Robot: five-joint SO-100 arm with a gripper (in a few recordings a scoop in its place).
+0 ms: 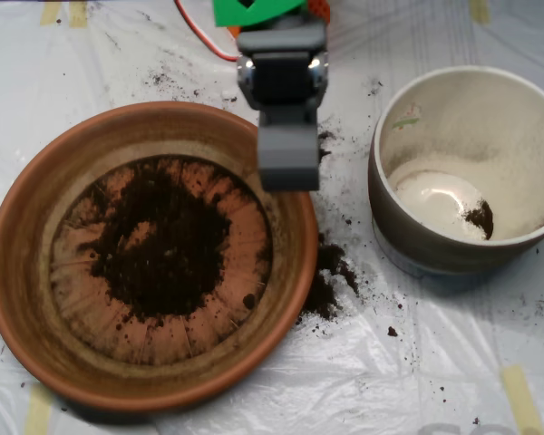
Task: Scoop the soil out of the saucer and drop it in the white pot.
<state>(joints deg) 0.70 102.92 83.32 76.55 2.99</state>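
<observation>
makeshift robot test bench for potting work, tabletop wrapped in white plastic sheet [453,362], strips of yellowish tape [521,399] holding it down, spilled soil [331,281], red cable [199,36] overhead

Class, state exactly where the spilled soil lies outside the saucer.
In the overhead view, the spilled soil lies on the white sheet just right of the saucer rim, between it and the white pot.
</observation>
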